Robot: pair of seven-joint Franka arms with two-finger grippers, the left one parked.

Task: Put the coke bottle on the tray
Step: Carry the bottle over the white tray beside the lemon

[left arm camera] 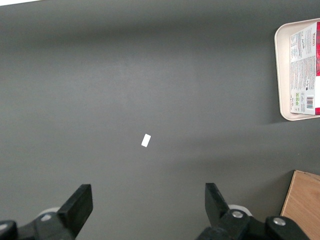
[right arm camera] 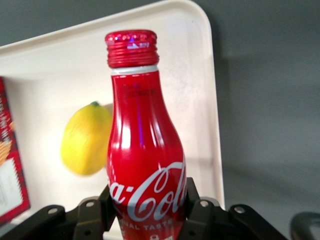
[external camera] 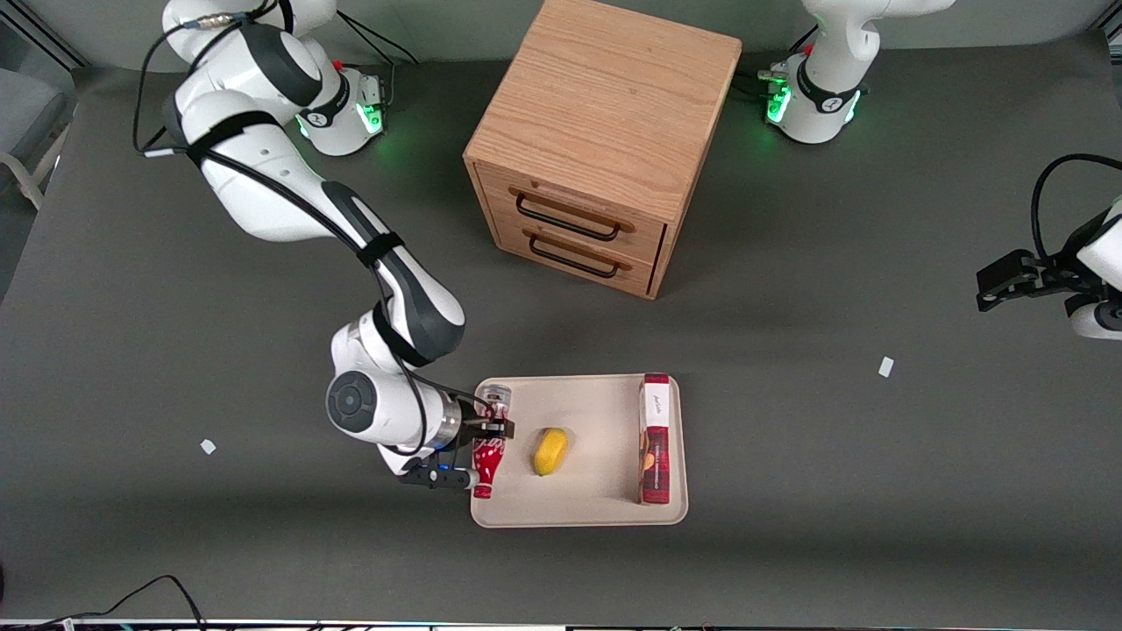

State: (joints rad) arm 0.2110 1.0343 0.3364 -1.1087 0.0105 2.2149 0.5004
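The coke bottle is slim and red with white script, a silver base and a red cap. It lies lengthwise over the tray's rim at the working arm's end, its neck nearer the front camera. My right gripper is shut on the bottle's body. In the right wrist view the bottle sits between the black fingers, with the cream tray under it.
A yellow lemon and a red-and-white box lie on the tray; both also show in the right wrist view, the lemon beside the bottle. A wooden two-drawer cabinet stands farther from the camera. Small white scraps lie on the table.
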